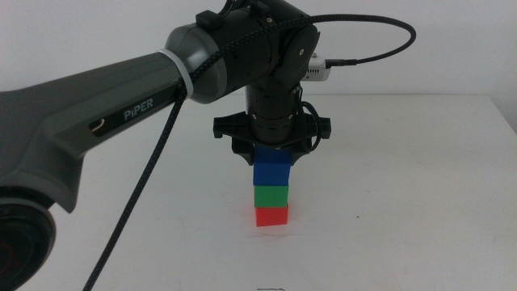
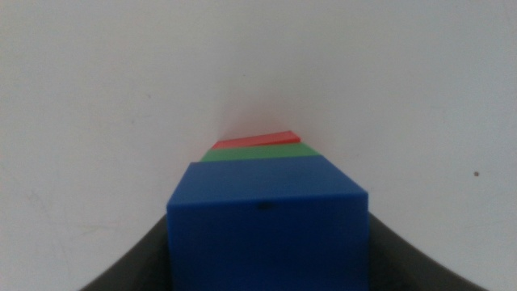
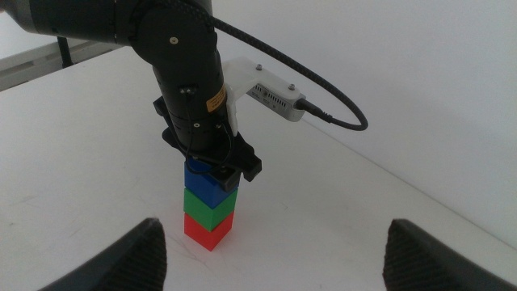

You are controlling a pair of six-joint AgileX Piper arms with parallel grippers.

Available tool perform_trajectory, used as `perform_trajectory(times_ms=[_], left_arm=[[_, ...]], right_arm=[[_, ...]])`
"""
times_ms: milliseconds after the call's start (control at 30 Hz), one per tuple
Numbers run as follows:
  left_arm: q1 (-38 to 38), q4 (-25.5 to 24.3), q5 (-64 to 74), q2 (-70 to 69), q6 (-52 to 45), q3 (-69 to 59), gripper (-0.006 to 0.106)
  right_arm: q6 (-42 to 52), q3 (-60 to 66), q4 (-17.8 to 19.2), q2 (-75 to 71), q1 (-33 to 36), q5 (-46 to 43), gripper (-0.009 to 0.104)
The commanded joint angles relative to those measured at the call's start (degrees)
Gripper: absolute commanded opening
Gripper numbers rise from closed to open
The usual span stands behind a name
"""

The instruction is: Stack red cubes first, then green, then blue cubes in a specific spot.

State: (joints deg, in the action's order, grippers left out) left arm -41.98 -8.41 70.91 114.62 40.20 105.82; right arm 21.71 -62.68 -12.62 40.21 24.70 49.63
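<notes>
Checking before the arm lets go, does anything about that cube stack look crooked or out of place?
Nothing stands out. The red cube sits on the table, the green cube on it and the blue cube on top, roughly aligned. The left gripper is shut on the blue cube; the right gripper waits open, off to the side.

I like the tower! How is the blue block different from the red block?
The blue cube is on top of the stack; the red cube sits at the bottom on the table. The left gripper grips the blue cube; nothing grips the red one. Both look the same size.
</notes>
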Motion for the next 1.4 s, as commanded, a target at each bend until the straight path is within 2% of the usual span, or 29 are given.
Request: perform_trajectory(times_ms=[0,167,200,267,300,433,567,833,1067,1367], left_arm=[[-0.19,0.12,1.89,-2.66,-0.04,1.75,-0.002],[-0.19,0.05,1.76,-2.59,-0.04,1.75,-0.001],[-0.19,-0.63,1.87,-2.59,-0.04,1.75,0.028],[-0.19,-1.18,2.13,-2.59,-0.04,1.75,0.042],[-0.19,-1.55,2.24,-2.59,-0.04,1.75,0.053],[-0.19,-2.46,2.24,-2.59,-0.04,1.75,0.077],[-0.19,-2.28,2.18,-2.59,-0.04,1.75,0.093],[-0.19,-1.45,1.78,-6.59,-3.34,2.03,0.094],[-0.19,-3.79,1.84,-15.66,-2.77,2.03,0.094],[-0.08,-14.21,4.71,-26.07,-9.46,1.87,0.094]], right_arm=[[0.70,-1.26,-0.11,0.16,-0.34,-3.88,0.074],[0.70,-1.26,-0.11,0.16,-0.34,-3.88,0.074],[0.70,-1.26,-0.11,0.16,-0.34,-3.88,0.074],[0.70,-1.26,-0.11,0.16,-0.34,-3.88,0.074],[0.70,-1.26,-0.11,0.16,-0.34,-3.88,0.074],[0.70,-1.26,-0.11,0.16,-0.34,-3.88,0.074],[0.70,-1.26,-0.11,0.16,-0.34,-3.88,0.074],[0.70,-1.26,-0.11,0.16,-0.34,-3.88,0.074],[0.70,-1.26,-0.11,0.16,-0.34,-3.88,0.074],[0.70,-1.26,-0.11,0.16,-0.34,-3.88,0.074]])
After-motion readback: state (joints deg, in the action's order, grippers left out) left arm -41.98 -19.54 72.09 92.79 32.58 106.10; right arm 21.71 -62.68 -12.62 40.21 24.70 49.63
